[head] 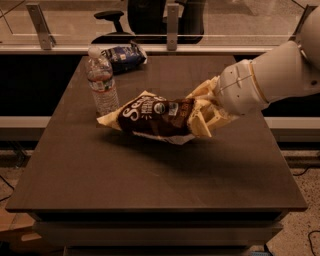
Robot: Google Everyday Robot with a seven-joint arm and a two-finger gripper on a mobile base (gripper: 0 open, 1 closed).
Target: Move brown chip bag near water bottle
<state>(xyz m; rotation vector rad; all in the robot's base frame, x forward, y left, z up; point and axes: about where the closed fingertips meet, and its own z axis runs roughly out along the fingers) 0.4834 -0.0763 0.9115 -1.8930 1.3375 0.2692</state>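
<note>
The brown chip bag lies roughly level at the middle of the dark table, its left end close beside the water bottle's base. My gripper comes in from the right and is shut on the bag's right end. The water bottle stands upright at the table's left, with a white cap and a label band. The bag's left tip sits just in front of the bottle; I cannot tell whether they touch.
A dark blue snack bag lies at the back of the table behind the bottle. A rail and an office chair stand beyond the far edge. My white arm spans the right side.
</note>
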